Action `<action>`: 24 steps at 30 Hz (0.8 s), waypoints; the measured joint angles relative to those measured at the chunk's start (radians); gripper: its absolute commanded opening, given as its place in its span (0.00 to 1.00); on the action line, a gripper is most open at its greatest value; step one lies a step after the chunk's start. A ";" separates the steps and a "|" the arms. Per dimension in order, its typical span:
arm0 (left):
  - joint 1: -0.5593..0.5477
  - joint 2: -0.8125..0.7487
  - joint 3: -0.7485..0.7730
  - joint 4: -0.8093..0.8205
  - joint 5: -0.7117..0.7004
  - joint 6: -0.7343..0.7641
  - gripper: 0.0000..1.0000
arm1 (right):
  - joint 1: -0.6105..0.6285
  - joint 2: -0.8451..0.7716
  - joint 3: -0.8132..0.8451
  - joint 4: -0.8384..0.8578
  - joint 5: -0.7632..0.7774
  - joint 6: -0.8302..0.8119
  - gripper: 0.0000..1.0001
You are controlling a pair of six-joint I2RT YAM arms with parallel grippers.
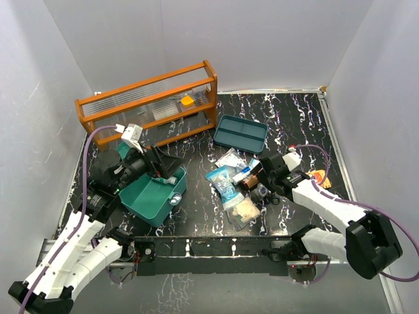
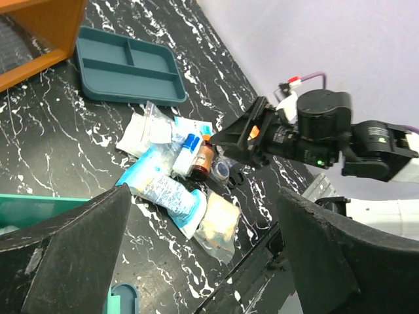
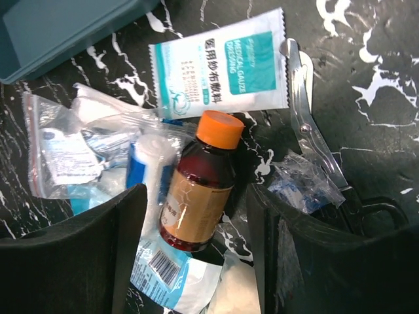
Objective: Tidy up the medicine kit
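The medicine kit's teal box point(image 1: 152, 198) stands open at the front left, and a corner of it shows in the left wrist view point(image 2: 26, 209). Its three-compartment tray insert point(image 1: 241, 133) lies apart at the back centre. My left gripper point(image 1: 163, 167) is open and empty over the box's far edge point(image 2: 203, 199). A pile of supplies lies in the middle. My right gripper point(image 1: 257, 178) is open, its fingers point(image 3: 98, 248) on either side of a brown bottle with an orange cap point(image 3: 200, 186) lying in the pile, with gaps on both sides.
An orange-brown wooden rack point(image 1: 147, 104) stands at the back left. The pile holds a gauze packet point(image 3: 222, 62), scissors point(image 3: 314, 131), a blue-white pouch point(image 2: 167, 190) and clear bags point(image 3: 62, 147). A small orange item point(image 1: 319, 175) lies at the right.
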 measured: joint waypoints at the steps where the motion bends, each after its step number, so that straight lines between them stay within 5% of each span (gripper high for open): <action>1: 0.000 -0.008 0.000 0.008 0.004 0.000 0.92 | -0.004 0.006 -0.007 0.004 -0.007 0.021 0.58; 24: 0.000 0.034 0.000 0.046 0.012 -0.007 0.93 | -0.034 0.128 -0.069 0.151 -0.130 0.184 0.52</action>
